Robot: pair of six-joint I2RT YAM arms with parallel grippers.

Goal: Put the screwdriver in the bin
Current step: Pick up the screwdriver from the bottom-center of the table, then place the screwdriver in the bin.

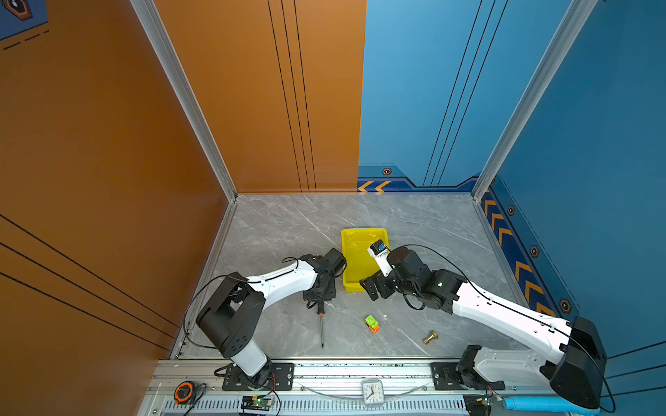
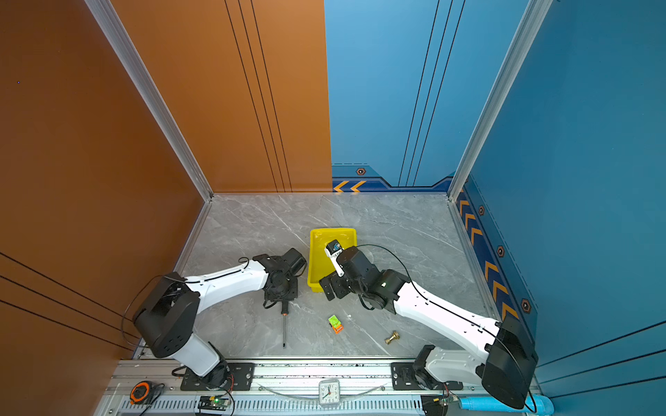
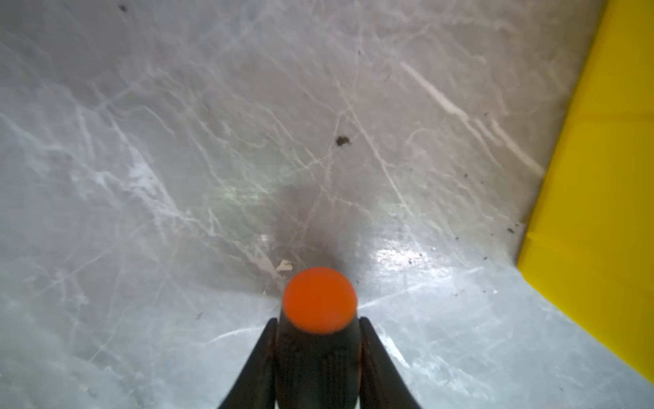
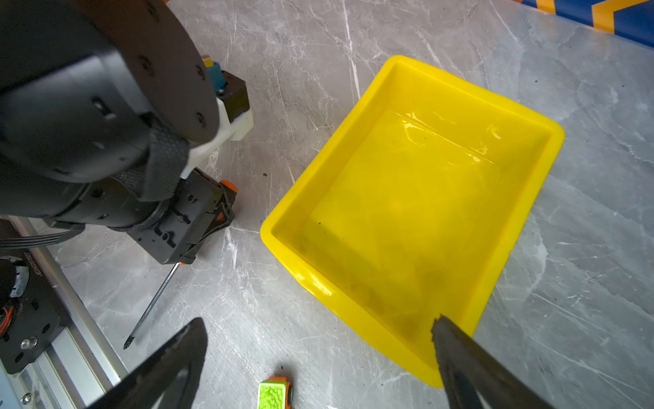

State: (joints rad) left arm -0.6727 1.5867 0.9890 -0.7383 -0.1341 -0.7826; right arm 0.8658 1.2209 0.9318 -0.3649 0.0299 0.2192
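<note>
In both top views, the screwdriver [image 1: 321, 326] lies on the bench [image 1: 288, 230] near the bin [image 1: 364, 230], its handle hidden under the left jaws. In the left wrist view, those jaws clamp the black handle, with the orange end cap facing us and the bin's wall close by. In the right wrist view, the right jaws stand wide and empty over the bin's near corner. We judge the grasp made. Next we must lift, clear the rim, align the shaft lengthwise, then release.

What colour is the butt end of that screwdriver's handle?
Bright orange, above a black grip. The screwdriver shows it best in the left wrist view.
</note>
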